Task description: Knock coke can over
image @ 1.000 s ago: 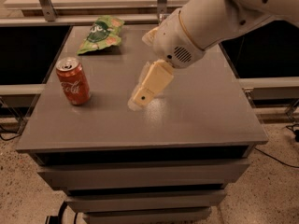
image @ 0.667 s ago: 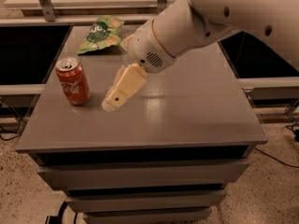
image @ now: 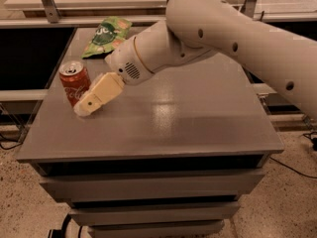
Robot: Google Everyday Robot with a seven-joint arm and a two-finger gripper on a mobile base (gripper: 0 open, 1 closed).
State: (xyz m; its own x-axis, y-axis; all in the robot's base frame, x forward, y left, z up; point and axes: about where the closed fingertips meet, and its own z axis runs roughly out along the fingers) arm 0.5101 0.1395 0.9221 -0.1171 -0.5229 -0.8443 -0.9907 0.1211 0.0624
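Can [image: 74,85] stands upright just beside the tip of the gripper [image: 86,108], which is fully open; light, rigid and slick, it should topple from a push high on its side.

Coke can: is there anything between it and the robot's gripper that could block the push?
Nothing visible. The gripper sits low beside the can, on its side facing the middle of the table; whether they touch I cannot tell. The green bag lies farther back, out of the way.
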